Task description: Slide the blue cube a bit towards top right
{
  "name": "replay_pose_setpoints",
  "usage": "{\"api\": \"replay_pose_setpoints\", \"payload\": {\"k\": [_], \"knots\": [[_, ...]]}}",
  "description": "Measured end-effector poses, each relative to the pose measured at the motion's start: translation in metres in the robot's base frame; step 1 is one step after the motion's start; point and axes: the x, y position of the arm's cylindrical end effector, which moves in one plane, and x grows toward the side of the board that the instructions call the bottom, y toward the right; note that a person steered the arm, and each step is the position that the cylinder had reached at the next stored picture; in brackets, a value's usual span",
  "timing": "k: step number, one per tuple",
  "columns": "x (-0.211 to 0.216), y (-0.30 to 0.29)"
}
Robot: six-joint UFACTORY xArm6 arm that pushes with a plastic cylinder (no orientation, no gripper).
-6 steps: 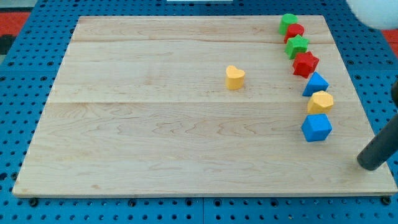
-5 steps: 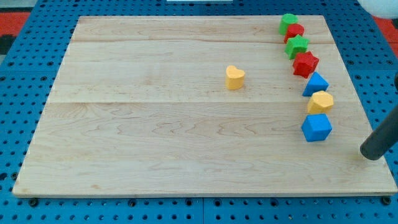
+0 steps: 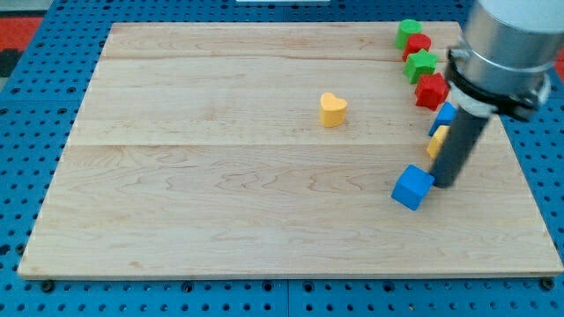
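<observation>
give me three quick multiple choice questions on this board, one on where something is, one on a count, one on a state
1. Where is the yellow heart?
A. near the board's middle
B. the view's bottom left corner
C. off the board

2. How many red blocks show?
A. none
B. two
C. five

3. My tip stands:
A. at the view's far left
B. on the heart
C. just right of the blue cube

Answers:
1 A, it sits alone mid-board.
2 B, red block and red star.
3 C, the rod's end is beside the cube's right edge.

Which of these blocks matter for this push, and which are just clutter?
In the job:
blue cube
my tip, at the cube's right edge

Lying about:
yellow heart
green blocks
red blocks
blue block and yellow block, partly hidden by the rod
</observation>
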Motion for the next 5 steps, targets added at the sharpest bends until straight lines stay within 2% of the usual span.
{"api": "replay_pose_setpoints", "payload": {"k": [1,3,4,5], "knots": [[0.034,0.011],[-0.039,-0.066],[-0.019,-0.005],[-0.027,0.07]]}}
